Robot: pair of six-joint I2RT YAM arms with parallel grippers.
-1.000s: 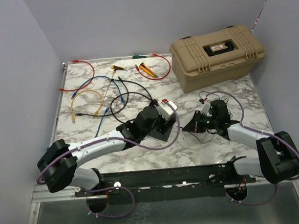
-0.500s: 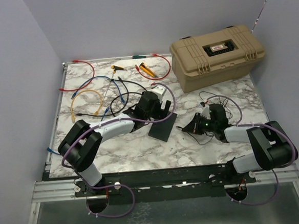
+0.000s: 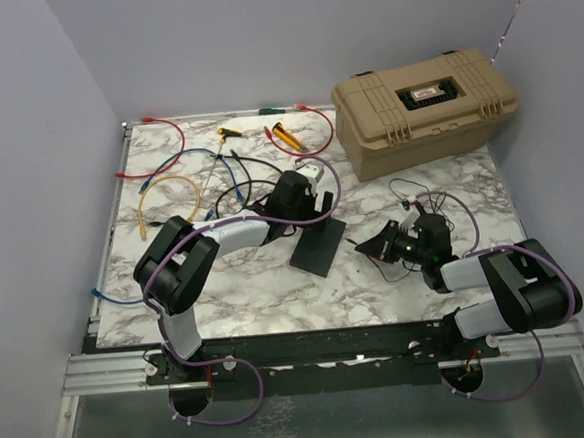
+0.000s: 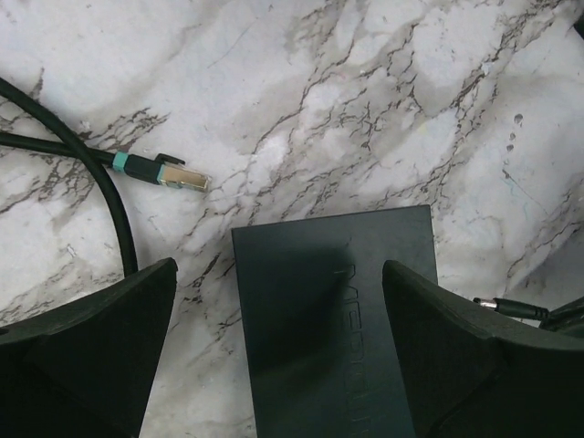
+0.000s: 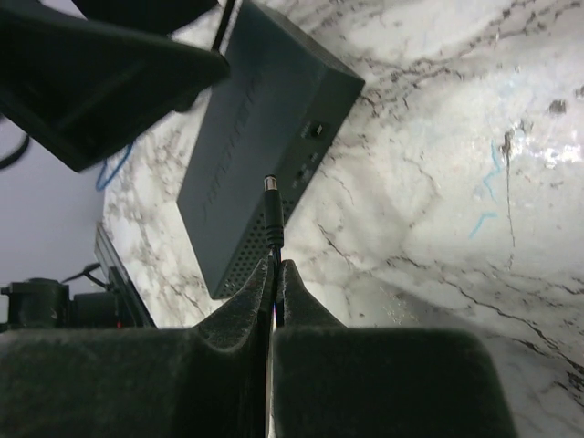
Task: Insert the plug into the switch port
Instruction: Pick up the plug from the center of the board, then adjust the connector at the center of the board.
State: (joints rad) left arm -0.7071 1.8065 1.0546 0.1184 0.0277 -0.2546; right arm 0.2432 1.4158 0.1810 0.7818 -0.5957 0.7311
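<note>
The switch (image 3: 319, 245) is a flat dark-grey box lying on the marble table; it also shows as the switch (image 4: 336, 301) and the switch (image 5: 265, 137). My left gripper (image 3: 306, 214) hovers over its far end, and the left gripper (image 4: 283, 342) is open with a finger on either side of the box, gripping nothing. My right gripper (image 3: 380, 245) sits just right of the switch. The right gripper (image 5: 275, 274) is shut on the cord right behind a black barrel plug (image 5: 272, 212). The plug points at the port side (image 5: 310, 151). The plug's tip (image 4: 491, 305) stands a short gap from the box.
A big tan case (image 3: 424, 104) stands at the back right. Red, blue, yellow and black cables (image 3: 184, 186) lie at the back left. A black cable with a teal-booted network plug (image 4: 169, 172) lies just beyond the switch. A thin black cord (image 3: 426, 195) loops behind my right gripper.
My left arm has folded back toward its base, its gripper has opened wider and slid to the switch's far end. My right arm has lowered, still holding the plug beside the switch.
</note>
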